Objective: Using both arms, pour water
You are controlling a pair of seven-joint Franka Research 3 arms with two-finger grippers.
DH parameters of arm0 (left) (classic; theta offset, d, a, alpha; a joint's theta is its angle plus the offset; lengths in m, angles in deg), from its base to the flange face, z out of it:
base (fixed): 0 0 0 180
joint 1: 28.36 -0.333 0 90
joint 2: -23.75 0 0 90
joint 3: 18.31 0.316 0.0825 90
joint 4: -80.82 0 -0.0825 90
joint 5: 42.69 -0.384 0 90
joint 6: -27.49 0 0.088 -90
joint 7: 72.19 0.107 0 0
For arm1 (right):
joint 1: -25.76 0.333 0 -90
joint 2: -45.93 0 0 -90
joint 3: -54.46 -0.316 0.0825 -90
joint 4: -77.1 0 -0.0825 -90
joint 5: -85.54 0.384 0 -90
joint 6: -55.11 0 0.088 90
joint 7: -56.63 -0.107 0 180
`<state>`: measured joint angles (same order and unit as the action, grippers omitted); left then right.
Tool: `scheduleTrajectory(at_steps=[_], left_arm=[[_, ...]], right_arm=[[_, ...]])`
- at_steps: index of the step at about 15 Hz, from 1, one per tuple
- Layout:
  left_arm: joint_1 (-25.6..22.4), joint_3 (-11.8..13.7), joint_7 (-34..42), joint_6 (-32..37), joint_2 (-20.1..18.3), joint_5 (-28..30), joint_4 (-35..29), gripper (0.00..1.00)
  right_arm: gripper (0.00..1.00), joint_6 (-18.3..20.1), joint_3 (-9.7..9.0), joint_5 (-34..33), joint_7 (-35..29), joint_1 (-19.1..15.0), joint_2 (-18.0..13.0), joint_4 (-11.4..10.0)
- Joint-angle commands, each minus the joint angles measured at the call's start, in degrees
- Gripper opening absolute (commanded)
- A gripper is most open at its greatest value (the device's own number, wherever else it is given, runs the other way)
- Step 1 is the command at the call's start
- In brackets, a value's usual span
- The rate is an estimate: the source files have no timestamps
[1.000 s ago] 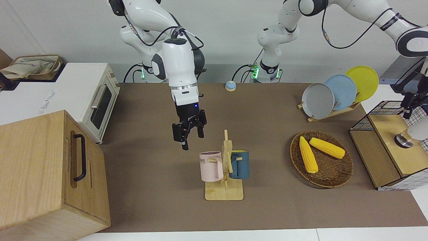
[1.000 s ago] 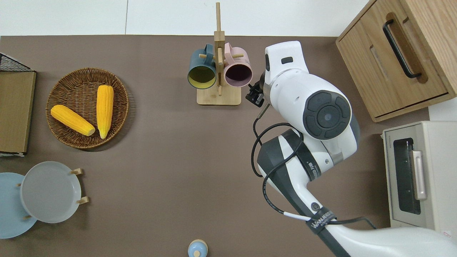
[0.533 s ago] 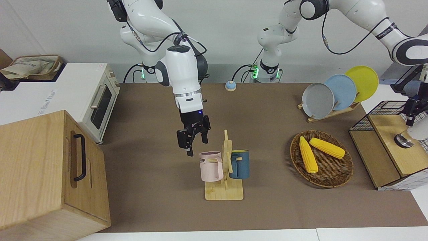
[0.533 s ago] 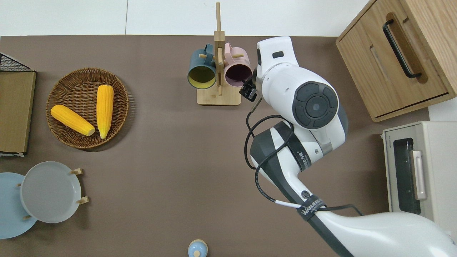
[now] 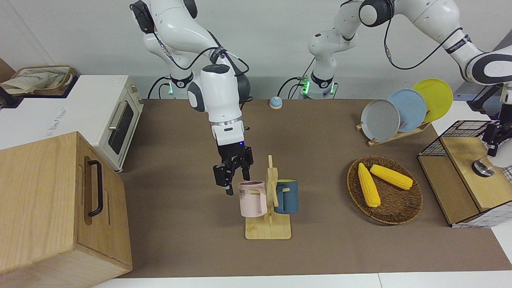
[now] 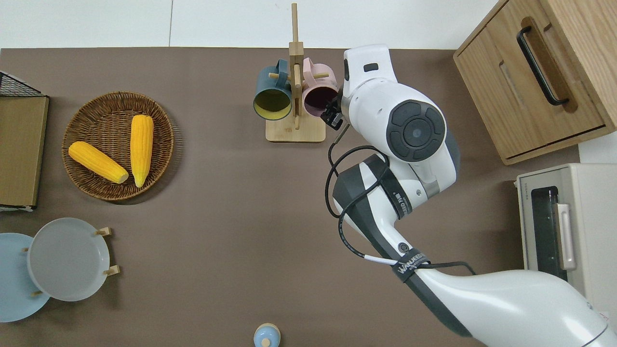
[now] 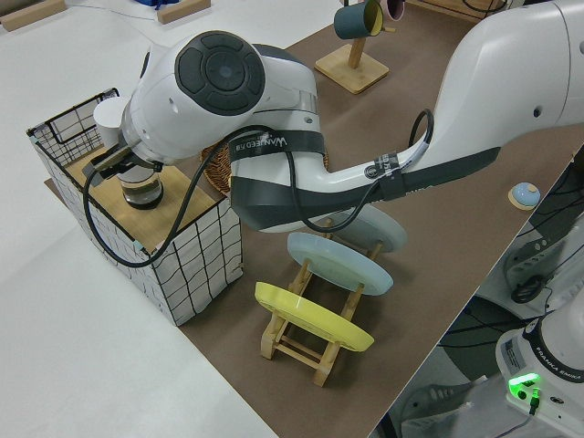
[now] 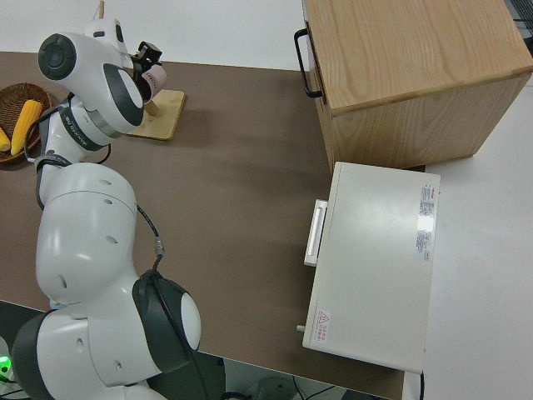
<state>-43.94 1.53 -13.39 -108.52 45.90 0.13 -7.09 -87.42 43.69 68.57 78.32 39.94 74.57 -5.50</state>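
Glossy white arms (image 5: 218,94) — dark grey joint bands, black cables, black tools.

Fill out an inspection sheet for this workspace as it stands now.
Surface: brown table mat, no spill seen.
Job's things: pink mug and blue mug hang on a wooden mug rack; a white-topped clear jar sits on a wooden board in the wire basket.
Clutter: two corn cobs in a wicker tray; three plates in a plate rack; small blue bell.
Grippers: right gripper open, beside the pink mug's rim; left gripper at the jar, state unclear.
Cables: black cables loop off both arms, clear of the mugs.
Surroundings: toaster oven and wooden cabinet at the right arm's end.
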Motion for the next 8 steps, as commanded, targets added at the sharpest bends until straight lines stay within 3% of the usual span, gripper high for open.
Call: scheduleTrajectory(at_steps=[1,4,8], left_arm=[[-0.2,-0.5,1.8,-1.5,0.5,2.4,-0.2,1.0],[0.1,-0.5,1.5,-1.5,0.6,2.6,-0.8,1.0],[0.2,-0.7,1.3,-1.9,0.6,2.9,-1.2,1.0]], right_arm=[[0.839,0.2,1.36,-0.9,-2.5,1.8,2.6,3.2],[0.781,0.2,1.36,-0.9,-2.6,1.8,2.6,3.2],[0.594,0.3,1.36,-0.8,-2.6,1.8,2.7,3.2]])
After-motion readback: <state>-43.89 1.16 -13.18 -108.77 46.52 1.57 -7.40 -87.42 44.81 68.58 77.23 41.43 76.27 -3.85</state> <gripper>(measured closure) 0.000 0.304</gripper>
